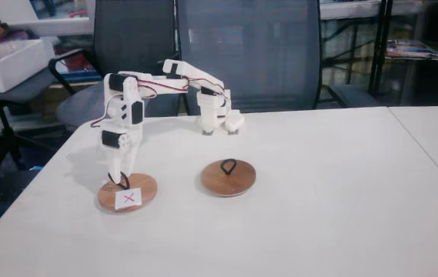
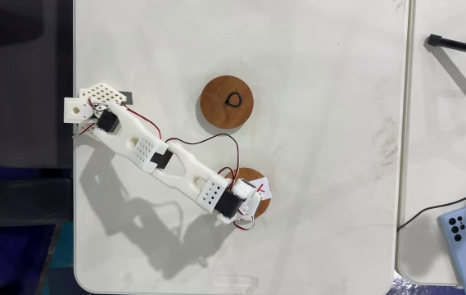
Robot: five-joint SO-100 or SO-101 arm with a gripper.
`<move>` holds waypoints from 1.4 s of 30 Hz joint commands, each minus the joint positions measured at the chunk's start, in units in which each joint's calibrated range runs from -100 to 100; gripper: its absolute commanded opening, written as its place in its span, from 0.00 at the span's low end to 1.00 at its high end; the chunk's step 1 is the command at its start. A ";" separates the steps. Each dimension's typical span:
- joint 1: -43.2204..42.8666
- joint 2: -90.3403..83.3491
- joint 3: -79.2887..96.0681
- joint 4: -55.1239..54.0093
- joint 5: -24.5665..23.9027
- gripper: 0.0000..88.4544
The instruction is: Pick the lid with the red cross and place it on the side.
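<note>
White bench [image 1: 319,192], one white printed arm with black servos reaching out from its base at the bench edge. The lid with the red cross [image 1: 128,192], a flat round brown wooden disc with a black loop handle and a white square label marked with a red X, lies flat at the near left of the bench in the side-on fixed view; in the top-down fixed view it sits low centre [image 2: 257,190], mostly covered by the wrist. Gripper [image 1: 120,178] points straight down over the lid's far half, tips at or just above the loop handle; label lies on the lid's near side, clear of the fingers. Whether the jaws are parted or already closed on the loop: cannot tell, fingers too small and overlapped. Lid directly beneath gripper, so the coming move reads as vertical, not lateral. Plain round brown wooden disc with black loop [image 1: 229,178], no label, rests well apart to the right; bare bench around both for setting down.
</note>
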 commanded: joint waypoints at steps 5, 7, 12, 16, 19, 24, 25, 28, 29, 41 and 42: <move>0.44 -0.55 -0.53 0.08 -1.30 0.14; 0.37 -0.55 -0.53 0.08 -1.45 0.14; 0.14 -0.38 -0.53 0.85 -0.72 0.14; 0.07 -0.38 -0.53 2.39 1.24 0.14; 0.07 -0.63 -0.53 2.56 2.21 0.14; -0.01 -1.31 -0.53 2.64 3.88 0.14; -0.01 -1.40 -0.53 2.64 4.07 0.14; -0.01 -1.40 -0.53 2.64 4.22 0.14; -0.01 -1.40 -0.53 2.64 4.22 0.14; -0.08 -1.40 -1.53 2.04 4.22 0.14; -0.08 -1.40 -1.53 1.96 4.22 0.14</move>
